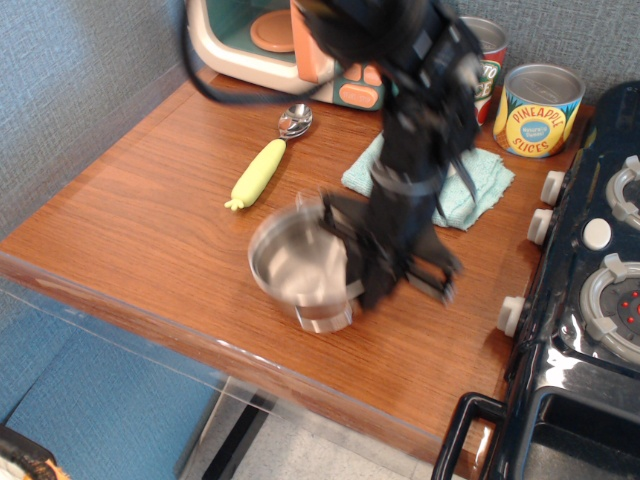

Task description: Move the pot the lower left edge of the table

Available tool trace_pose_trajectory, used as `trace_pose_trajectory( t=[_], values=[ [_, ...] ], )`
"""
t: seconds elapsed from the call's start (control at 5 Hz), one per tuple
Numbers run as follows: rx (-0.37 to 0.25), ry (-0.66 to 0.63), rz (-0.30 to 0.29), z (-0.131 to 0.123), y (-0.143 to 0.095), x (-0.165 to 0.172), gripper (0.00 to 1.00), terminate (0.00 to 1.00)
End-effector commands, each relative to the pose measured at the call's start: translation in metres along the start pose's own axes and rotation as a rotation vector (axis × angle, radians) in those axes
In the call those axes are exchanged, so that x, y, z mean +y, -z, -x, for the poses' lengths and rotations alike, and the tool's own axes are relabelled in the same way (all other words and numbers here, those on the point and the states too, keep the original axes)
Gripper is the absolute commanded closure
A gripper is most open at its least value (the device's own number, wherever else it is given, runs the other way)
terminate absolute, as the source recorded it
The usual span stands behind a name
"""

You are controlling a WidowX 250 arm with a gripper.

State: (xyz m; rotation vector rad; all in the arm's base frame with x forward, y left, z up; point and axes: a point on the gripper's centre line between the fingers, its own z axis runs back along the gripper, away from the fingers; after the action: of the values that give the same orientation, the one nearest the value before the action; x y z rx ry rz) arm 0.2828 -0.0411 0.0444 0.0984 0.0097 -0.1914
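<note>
The shiny steel pot (295, 265) is near the front edge of the reddish-brown wooden table (150, 215), blurred by motion and tilted. My black gripper (368, 283) is shut on the pot's right rim, with the arm coming down from the upper middle. The pot's front wire handle shows below its body; the right side of the pot is hidden behind my gripper.
A spoon with a yellow-green handle lies left of the arm. A teal cloth (470, 190), two tin cans (540, 108) and a toy microwave (260, 40) stand at the back. The dark toy stove (590, 300) is at the right.
</note>
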Motion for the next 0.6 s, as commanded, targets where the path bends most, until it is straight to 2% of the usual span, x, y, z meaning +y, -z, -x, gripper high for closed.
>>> trace_pose_trajectory(
  t=[0.0,0.2,0.4],
  values=[
    [-0.07,-0.187,-0.017,0.008,-0.023,0.106,1.0,0.0],
    [-0.042,-0.232,-0.005,0.021,-0.005,0.143,1.0,0.0],
    [0.004,-0.261,-0.022,0.029,0.008,0.168,1.0,0.0]
  ],
)
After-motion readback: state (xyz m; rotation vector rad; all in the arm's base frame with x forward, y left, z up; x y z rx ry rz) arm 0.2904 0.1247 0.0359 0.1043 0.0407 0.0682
